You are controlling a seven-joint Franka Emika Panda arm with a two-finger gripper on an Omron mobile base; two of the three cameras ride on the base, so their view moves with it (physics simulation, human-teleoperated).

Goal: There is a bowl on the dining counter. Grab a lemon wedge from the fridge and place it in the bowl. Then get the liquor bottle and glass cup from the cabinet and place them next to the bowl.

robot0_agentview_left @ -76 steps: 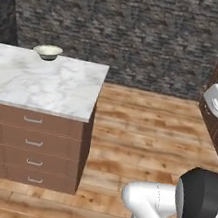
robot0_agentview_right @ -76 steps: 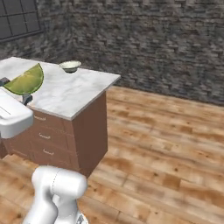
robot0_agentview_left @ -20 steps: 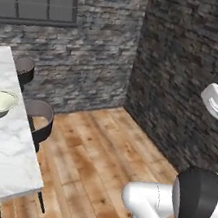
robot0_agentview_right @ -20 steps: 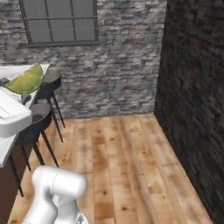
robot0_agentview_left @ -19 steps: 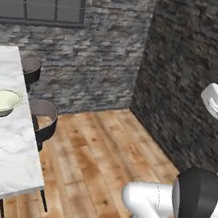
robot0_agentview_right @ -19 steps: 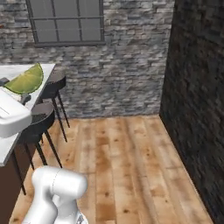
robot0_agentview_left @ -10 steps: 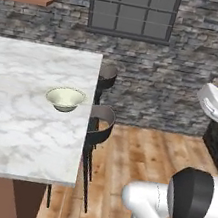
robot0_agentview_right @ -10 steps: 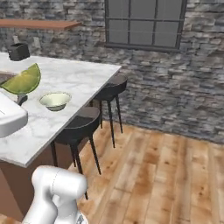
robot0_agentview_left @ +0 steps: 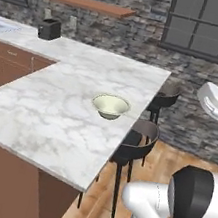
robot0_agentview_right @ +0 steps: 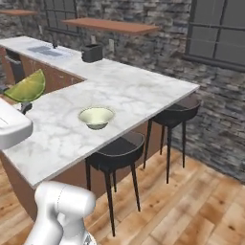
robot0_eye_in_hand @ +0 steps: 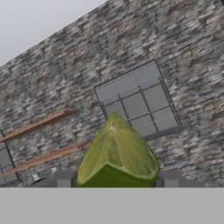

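Lemon wedge (robot0_eye_in_hand: 117, 154): gripped between the closed fingers of the gripper (robot0_eye_in_hand: 114, 180), carried high for transport to the bowl.
Bowl (robot0_agentview_left: 110, 106): set near the stool-side edge of the dining counter (robot0_agentview_left: 38, 119), awaiting the wedge.

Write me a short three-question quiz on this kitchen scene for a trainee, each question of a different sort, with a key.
1. True or false: the bowl on the dining counter already holds the lemon wedge.
2. Multiple choice: what stands beside the counter's near edge? A) two dark stools B) a ladder C) a trolley
3. Fill in: the gripper is shut on the ______.

Key
1. False: the bowl is empty; the wedge sits between the fingers, off to the side of the bowl.
2. A: stools.
3. lemon wedge
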